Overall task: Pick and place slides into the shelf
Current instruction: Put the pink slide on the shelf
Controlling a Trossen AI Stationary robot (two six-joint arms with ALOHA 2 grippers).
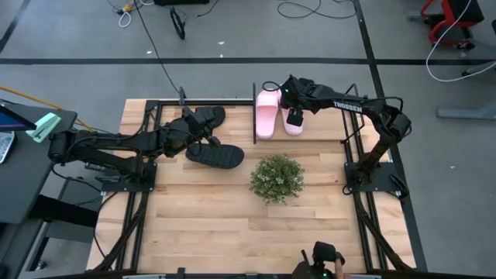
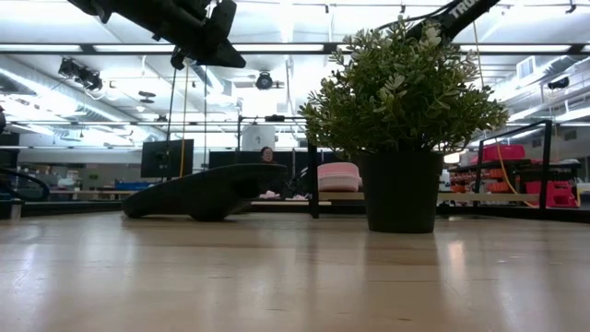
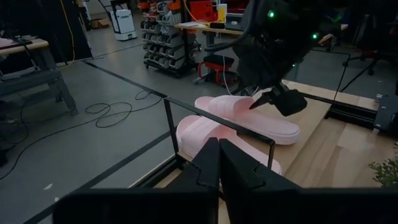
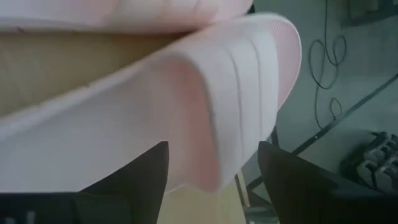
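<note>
Two pale pink slides lie side by side at the shelf's left end [image 1: 269, 112] [image 1: 293, 122], soles down. My right gripper [image 1: 294, 105] hovers open over the right one, and its fingers [image 4: 149, 177] stand on either side of the wide strap [image 4: 205, 93]. One black slide [image 1: 208, 118] lies on the table left of the shelf [image 1: 254, 116], and the other [image 1: 217, 155] rests sole-up on the table in front of it. My left gripper [image 1: 188, 124] is shut and raised in the air [image 2: 210, 41] by the black slides on the table, holding nothing. My right gripper comes at the pink slide's strap [image 3: 249, 106] from above with open fingers across it. I cannot tell whether the fingers touch the strap. The slide lies flat on the shelf.
A potted green plant [image 1: 277, 178] stands mid-table, just near of the pink slides and right of the black slides. The shelf's thin bars and upright posts [image 3: 166, 124] stand along the far edge. The near half of the wooden table [image 1: 232, 225] is bare.
</note>
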